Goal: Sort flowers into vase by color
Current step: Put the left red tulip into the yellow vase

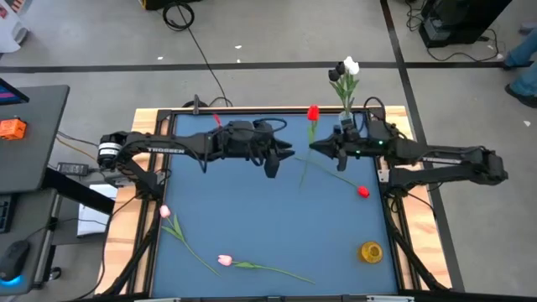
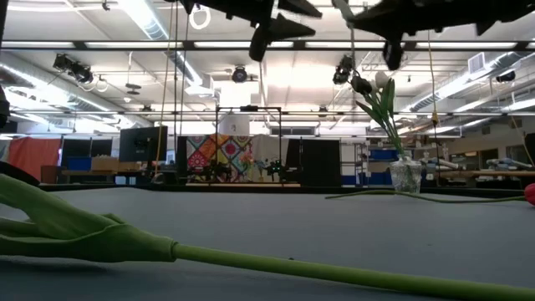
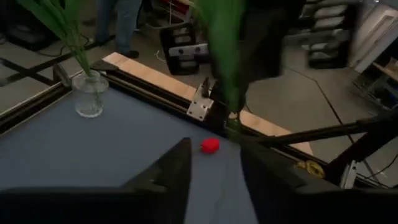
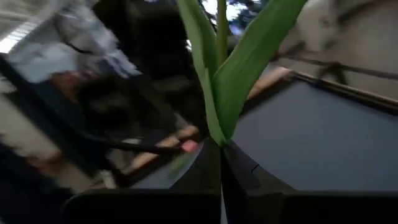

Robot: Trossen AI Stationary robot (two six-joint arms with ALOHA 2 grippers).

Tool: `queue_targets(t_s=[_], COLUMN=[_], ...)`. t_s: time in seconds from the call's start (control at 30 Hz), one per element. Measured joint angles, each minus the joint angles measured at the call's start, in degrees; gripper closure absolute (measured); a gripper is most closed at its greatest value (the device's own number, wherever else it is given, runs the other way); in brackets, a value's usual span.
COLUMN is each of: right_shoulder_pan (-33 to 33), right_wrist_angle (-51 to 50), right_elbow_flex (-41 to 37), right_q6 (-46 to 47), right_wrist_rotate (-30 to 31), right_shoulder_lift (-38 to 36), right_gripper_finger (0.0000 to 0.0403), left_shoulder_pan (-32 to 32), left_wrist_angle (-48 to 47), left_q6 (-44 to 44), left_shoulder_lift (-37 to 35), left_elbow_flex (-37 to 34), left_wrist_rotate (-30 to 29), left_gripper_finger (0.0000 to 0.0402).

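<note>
From above, the right hand [image 1: 315,145] is pressed together on the stem of a red tulip [image 1: 313,112], whose head stands just beyond the fingertips toward the far edge, while the tail of the stem trails down toward the tabletop [image 1: 252,210]. The left hand [image 1: 288,154] faces it close by with its fingers spread and nothing between them. Just behind the right hand's wrist stands the glass vase [image 1: 346,117], already carrying a white and a dark tulip. A second red tulip [image 1: 362,191] lies on the near side of the right arm, and two pink tulips [image 1: 224,261] lie well off toward the front edge.

At table height, both hands hang above; one pink tulip's stem [image 2: 251,255] runs across the foreground, thin and slightly bowed.

The left wrist camera shows the spread fingers [image 3: 168,177] with a blurred green leaf [image 3: 227,56] ahead of them, and the fallen red head beyond.

The right wrist camera shows that hand's fingers [image 4: 208,171] pinching the stem right where two leaves [image 4: 249,62] fork.

These tulips look very light, with a springy, wiry stem and soft leaves, so the head should sway in transit. The bare stem below the leaves seems the best place to grip; the smooth stem may twist under a light pinch.
</note>
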Motion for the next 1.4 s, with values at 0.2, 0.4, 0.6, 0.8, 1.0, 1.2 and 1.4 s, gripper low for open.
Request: queue_targets(t_s=[0.2, 0.4, 0.6, 0.8, 1.0, 1.2, 1.4], right_shoulder_pan=[0.99, 2.71, 4.88, 6.52, 6.8, 6.78, 6.78], right_wrist_angle=[-14.8, -27.46, -34.83, -42.71, -46.33, -48.88, -53.9], right_elbow_flex=[0.04, 0.0, 0.0, 0.0, 0.0, 0.0, 3.35], right_q6=[-0.4, -2.01, -1.39, -0.32, 0.78, 1.47, 1.13], right_wrist_rotate=[7.07, 11.11, 12.36, 14.19, 14.08, 9.73, 4.67], right_shoulder_lift=[-8.74, -15.91, -22.06, -28.06, -31.79, -33.83, -34.62], right_gripper_finger=[0.0402, 0.0402, 0.0403, 0.0403, 0.0403, 0.0403, 0.0403], left_shoulder_pan=[3.28, 6.82, 9.73, 10.89, 10.8, 10.8, 10.8], left_wrist_angle=[2.18, 2.05, 0.58, 0.41, 0.56, 0.59, 0.61], left_q6=[2.32, 7.15, 10.64, 10.71, 10.73, 10.67, 10.49], left_shoulder_lift=[-3.1, -5.64, -5.6, -5.58, -5.55, -5.55, -5.55], left_elbow_flex=[1.48, 5.85, 10.03, 10.29, 10.29, 10.29, 10.29], left_wrist_rotate=[0.11, 1.48, 4.31, 4.28, 4.31, 4.29, 4.29], left_gripper_finger=[0.0188, 0.0165, 0.0161, 0.0161, 0.0161, 0.0161, 0.0161])
